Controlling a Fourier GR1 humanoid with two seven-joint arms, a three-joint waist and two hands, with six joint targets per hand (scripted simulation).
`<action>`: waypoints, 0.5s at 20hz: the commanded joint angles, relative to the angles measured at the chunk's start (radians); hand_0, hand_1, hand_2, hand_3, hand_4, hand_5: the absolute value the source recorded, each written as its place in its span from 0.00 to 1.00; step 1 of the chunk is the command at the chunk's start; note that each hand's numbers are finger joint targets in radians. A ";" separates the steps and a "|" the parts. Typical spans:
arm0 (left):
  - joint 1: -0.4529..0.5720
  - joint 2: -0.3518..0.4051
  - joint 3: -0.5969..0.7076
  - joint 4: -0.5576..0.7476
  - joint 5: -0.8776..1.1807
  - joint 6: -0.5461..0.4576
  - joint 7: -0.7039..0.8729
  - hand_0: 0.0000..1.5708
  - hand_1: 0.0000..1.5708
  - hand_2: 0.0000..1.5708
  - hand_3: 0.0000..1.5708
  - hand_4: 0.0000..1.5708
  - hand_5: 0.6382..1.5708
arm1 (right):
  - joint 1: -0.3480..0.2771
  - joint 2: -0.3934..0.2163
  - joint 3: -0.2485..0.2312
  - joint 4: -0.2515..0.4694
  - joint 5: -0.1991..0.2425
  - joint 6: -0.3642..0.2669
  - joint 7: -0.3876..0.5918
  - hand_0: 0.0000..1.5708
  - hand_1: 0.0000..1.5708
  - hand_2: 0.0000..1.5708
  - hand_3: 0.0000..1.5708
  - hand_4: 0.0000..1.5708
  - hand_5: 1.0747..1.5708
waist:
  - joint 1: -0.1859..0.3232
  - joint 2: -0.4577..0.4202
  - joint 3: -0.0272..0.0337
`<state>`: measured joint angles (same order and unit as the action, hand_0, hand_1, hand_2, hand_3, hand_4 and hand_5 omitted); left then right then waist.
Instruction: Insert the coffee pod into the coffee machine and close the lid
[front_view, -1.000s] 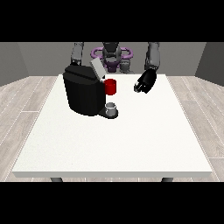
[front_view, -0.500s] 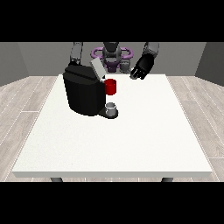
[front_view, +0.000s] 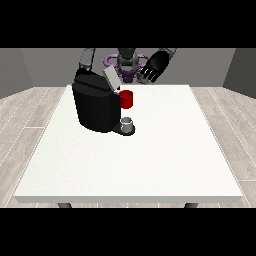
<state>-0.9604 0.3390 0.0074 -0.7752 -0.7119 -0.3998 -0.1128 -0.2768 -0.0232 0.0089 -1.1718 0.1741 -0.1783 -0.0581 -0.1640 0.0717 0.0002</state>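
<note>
Table (front_view: 150, 165), white, large, spread before me. Coffee machine (front_view: 95, 105), black, sits toward view's left, far half of table; its lid (front_view: 111, 79) tilted up, open. Red thing at the machine (front_view: 126, 99) on its front, facing view's right. Grey thing (front_view: 128, 123) on machine's base, below red thing; not the pod. My hand at view's right (front_view: 152, 67) raised above far table edge, apart from machine, fingers closed, holding the coffee pod. My other hand hidden behind machine; only arm (front_view: 87, 57) shows.

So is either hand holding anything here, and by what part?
The hand at the view's right holds the coffee pod in its fingers, above the table's far edge. The other hand is hidden behind the machine.
</note>
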 joint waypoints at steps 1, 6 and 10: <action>-0.074 0.006 0.063 0.031 0.038 -0.045 0.072 0.79 0.79 0.81 0.81 0.32 1.00 | -0.028 -0.006 0.010 -0.051 -0.007 0.025 0.053 0.00 0.00 0.00 0.00 0.00 1.00 | -0.051 -0.013 -0.0002; -0.172 0.015 0.077 0.036 0.034 -0.057 0.115 0.77 0.77 0.81 0.80 0.30 1.00 | -0.093 -0.006 -0.008 -0.058 0.000 -0.004 0.061 0.00 0.00 0.00 0.00 0.00 1.00 | -0.073 0.042 0.0000; -0.202 0.118 0.095 0.063 -0.002 -0.011 0.057 0.78 0.78 0.81 0.80 0.31 1.00 | -0.122 -0.051 -0.011 -0.120 -0.001 0.031 0.077 0.00 0.00 0.00 0.00 0.00 1.00 | -0.134 0.130 -0.0002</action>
<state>-1.1317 0.3998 0.0875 -0.7312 -0.6954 -0.4303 -0.0357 -0.3726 -0.0458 0.0028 -1.2494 0.1744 -0.1676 -0.0008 -0.2586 0.1521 0.0002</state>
